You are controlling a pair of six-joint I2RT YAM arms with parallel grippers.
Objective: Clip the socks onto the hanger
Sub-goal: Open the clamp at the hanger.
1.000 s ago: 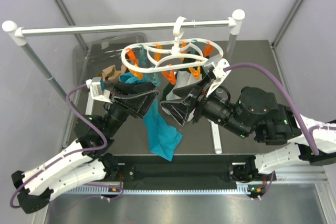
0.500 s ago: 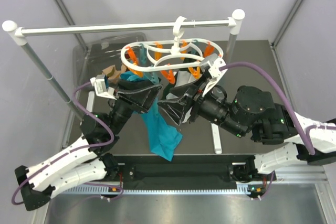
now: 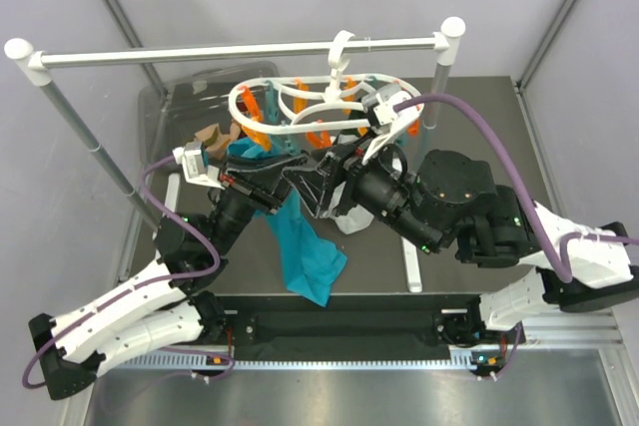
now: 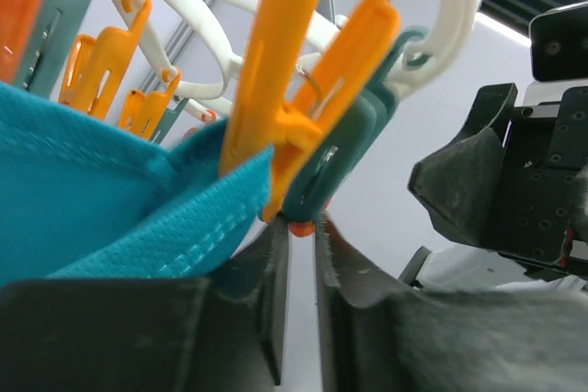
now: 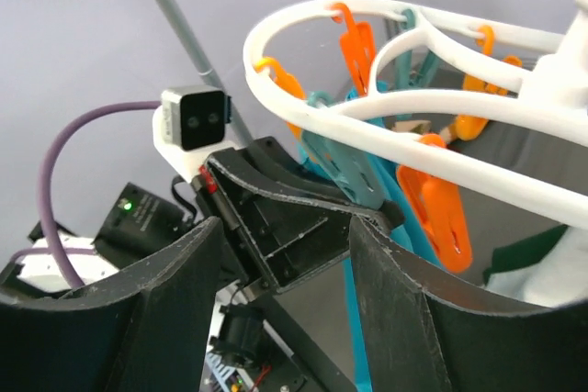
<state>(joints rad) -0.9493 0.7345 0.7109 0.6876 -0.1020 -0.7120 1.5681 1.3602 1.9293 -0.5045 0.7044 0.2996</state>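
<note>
The white ring hanger (image 3: 300, 97) hangs by its hook from the rail, with orange and teal clips below it. My left gripper (image 3: 292, 169) is up under its front edge. In the left wrist view its jaws (image 4: 301, 227) stand almost together, pinching the lower end of a teal clip (image 4: 349, 144). Next to that, an orange clip (image 4: 276, 71) holds the teal cloth (image 4: 92, 181). My right gripper (image 3: 316, 183) faces the left one closely and is open (image 5: 285, 227), with nothing between its fingers. A small tan bundle, the socks (image 3: 213, 135), lies at the back left.
The long white rail (image 3: 240, 50) on poles spans the back. The teal cloth (image 3: 305, 246) hangs down between the arms. A white cloth (image 3: 349, 216) lies under the right gripper. A clear bin (image 3: 190, 82) sits back left, and a white bar (image 3: 409, 266) lies on the dark mat.
My left gripper's jaws have come together from wide open onto the clip's end. The right arm has swung left and up, closer to the hanger and the left gripper.
</note>
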